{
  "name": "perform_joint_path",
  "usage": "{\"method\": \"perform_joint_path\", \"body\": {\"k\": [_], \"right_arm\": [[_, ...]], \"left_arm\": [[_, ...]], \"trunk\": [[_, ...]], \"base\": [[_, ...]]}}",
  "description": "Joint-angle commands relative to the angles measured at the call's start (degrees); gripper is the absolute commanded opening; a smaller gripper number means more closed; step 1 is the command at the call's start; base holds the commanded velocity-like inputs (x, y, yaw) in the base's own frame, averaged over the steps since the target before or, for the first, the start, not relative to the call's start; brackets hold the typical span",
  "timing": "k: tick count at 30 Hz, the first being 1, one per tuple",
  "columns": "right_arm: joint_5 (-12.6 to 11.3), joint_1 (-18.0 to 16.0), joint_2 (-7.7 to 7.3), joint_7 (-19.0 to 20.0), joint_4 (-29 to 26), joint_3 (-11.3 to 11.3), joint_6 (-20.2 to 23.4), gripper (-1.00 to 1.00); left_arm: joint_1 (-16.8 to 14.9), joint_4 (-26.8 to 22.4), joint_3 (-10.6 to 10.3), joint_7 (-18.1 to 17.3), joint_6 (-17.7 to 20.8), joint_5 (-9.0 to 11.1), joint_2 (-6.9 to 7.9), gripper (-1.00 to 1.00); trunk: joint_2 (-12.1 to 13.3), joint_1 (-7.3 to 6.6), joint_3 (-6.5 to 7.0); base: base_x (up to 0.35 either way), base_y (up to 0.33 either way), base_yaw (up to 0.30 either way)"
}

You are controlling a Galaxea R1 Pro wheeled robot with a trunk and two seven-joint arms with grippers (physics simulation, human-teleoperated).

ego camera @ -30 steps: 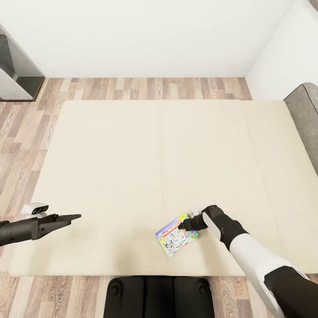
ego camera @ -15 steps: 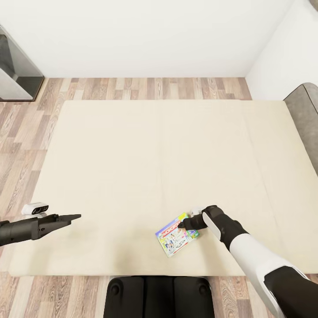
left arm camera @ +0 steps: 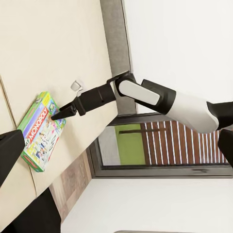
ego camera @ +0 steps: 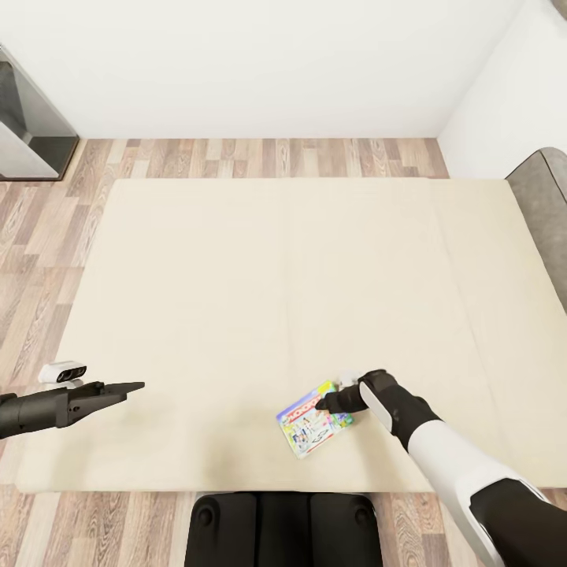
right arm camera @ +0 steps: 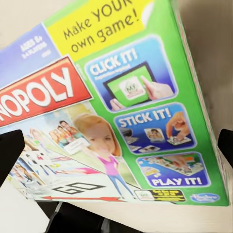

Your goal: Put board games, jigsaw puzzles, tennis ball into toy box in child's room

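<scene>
Head view: game box [ego camera: 315,419] flat on bed [ego camera: 236,276] near its front edge, right gripper [ego camera: 324,404] at the box's far corner, left gripper [ego camera: 130,387] well apart, jaws wide open; left wrist: right fingertips on box [left arm camera: 40,131]; right wrist: fingers spread either side of box [right arm camera: 111,107].

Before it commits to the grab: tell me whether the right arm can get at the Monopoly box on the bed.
Probably yes. The right gripper is already at the Monopoly box, fingers spread on either side in the wrist view, and nothing lies between them on the bed.
</scene>
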Motion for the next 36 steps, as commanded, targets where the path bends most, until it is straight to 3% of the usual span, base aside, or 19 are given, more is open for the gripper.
{"method": "perform_joint_path", "body": {"k": [1, 26, 36], "right_arm": [[0.13, 0.03, -0.01, 0.22, -0.07, 0.29, 0.16, 1.0], [0.15, 0.42, 0.34, 0.22, -0.07, 0.28, 0.15, 1.0], [0.15, 2.05, 0.4, 0.33, -0.07, 0.26, 0.15, 1.0]], "left_arm": [[-0.02, -0.01, -0.02, -0.2, 0.61, 0.0, 0.02, 1.0], [-0.02, -0.01, -0.02, -0.2, 0.61, 0.0, 0.02, 1.0], [-0.02, -0.01, -0.02, -0.2, 0.61, 0.0, 0.02, 1.0]], "trunk": [[-0.09, 0.03, -0.06], [-0.09, 0.03, -0.04], [-0.09, 0.03, 0.22]], "base": [[0.0, 0.0, 0.0], [0.0, 0.0, 0.0], [0.0, 0.0, 0.0]]}}
